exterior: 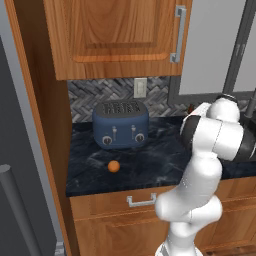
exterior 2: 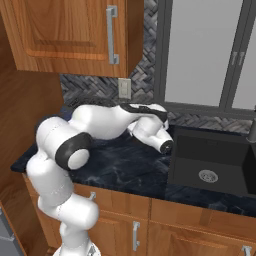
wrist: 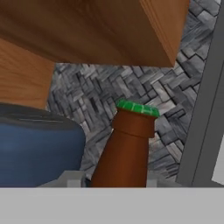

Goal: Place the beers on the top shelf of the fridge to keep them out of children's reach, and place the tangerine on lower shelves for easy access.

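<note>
In the hand view the dark brown beer (wrist: 127,148) with a green cap stands close up against the herringbone backsplash. My gripper (wrist: 111,180) is shut on it low down, one pale fingertip on each side of the glass. The bottle's body below the neck is hidden. The tangerine (exterior: 114,166) lies on the dark counter (exterior: 160,165) in front of the blue toaster (exterior: 120,125), well left of the arm. The fridge (exterior: 15,165) fills the left edge of the left base view, its grey bar handle (exterior: 17,210) low down. My arm hides the hand in both base views.
A wooden wall cabinet (exterior: 120,35) hangs low over the toaster and the bottle. The black sink (exterior 2: 210,160) lies to the right of the arm, under the grey window frame (exterior 2: 205,50). A wooden panel (exterior: 37,100) separates the fridge from the counter.
</note>
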